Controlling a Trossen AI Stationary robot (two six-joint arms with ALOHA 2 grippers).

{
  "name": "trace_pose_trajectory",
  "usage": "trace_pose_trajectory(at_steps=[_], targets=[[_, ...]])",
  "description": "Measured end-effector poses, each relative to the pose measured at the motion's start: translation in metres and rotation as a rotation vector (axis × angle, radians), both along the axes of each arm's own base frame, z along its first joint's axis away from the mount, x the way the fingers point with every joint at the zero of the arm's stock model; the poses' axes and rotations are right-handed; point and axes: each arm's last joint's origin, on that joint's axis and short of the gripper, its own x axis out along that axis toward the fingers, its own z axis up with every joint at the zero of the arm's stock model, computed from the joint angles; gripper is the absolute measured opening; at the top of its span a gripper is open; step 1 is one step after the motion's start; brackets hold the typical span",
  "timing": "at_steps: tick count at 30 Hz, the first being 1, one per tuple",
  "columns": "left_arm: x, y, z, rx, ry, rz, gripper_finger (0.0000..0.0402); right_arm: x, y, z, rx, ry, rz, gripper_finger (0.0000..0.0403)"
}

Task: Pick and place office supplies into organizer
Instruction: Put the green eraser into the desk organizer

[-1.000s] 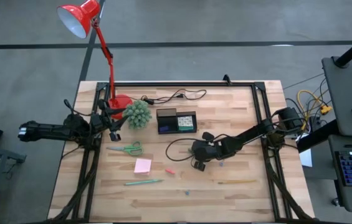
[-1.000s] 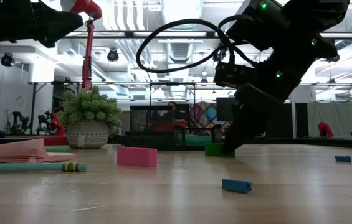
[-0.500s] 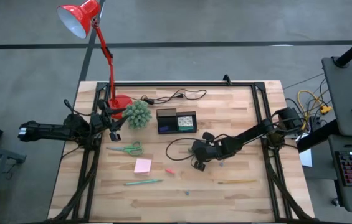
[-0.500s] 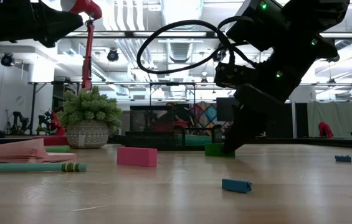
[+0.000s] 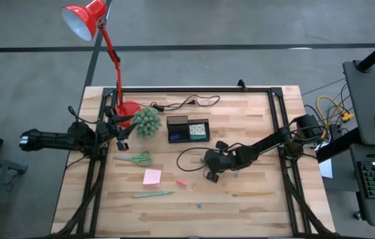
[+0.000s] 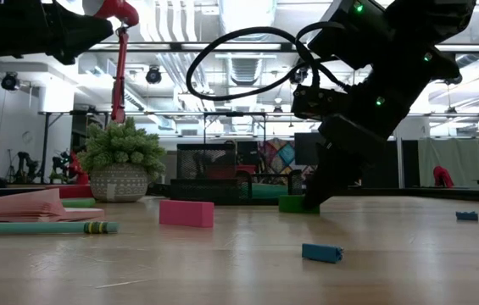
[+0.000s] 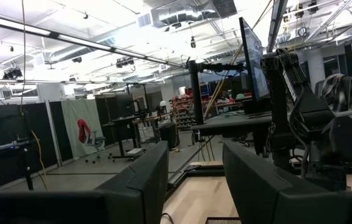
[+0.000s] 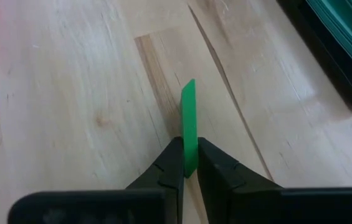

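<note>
My right gripper [image 5: 210,174] is near the table's middle, slanting down, shut on a small green bit [image 8: 189,124] that lies on the wood [image 6: 298,204]. The black organizer [image 5: 188,129] stands beyond it toward the far edge, and its corner shows in the right wrist view [image 8: 344,43]. A pink sticky pad [image 5: 152,176], green-handled scissors [image 5: 134,159], a green pen [image 5: 152,194], a red bit [image 5: 180,182], bluish bits [image 5: 199,205] and a yellowish stick [image 5: 252,194] lie flat on the table. My left gripper [image 7: 194,180] waits open at the left edge [image 5: 122,143]. My right gripper pinches the green bit by its two long sides, at the end nearest the wrist [image 8: 190,163], between its two fingers [image 8: 169,165]. The fingers slant down from the table's right and lie along the bit, whose other end sticks out past the tips. The bit's underside rests on the table.
A red desk lamp [image 5: 129,108] and a spiky green plant [image 5: 147,121] stand at the far left, and a black cable [image 5: 190,101] runs along the far edge. A cable loop [image 5: 186,158] hangs from my right arm. Bare wood lies near the front right.
</note>
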Motion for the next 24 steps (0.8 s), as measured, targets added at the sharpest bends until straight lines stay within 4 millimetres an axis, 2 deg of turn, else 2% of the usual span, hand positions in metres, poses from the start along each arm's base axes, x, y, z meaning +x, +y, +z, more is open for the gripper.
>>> trace_pose_trajectory(at_steps=[12, 24], targets=[[0.0000, 0.0000, 0.0000, 0.000, 0.000, 0.000, 0.0139, 0.0007, 0.0002, 0.0006, 0.001, -0.007, 0.001, 0.0028], [0.0000, 0.0000, 0.0000, 0.000, 0.000, 0.000, 0.0139, 0.0094, 0.0022, 0.0097, -0.025, -0.033, 0.047, 0.0028]])
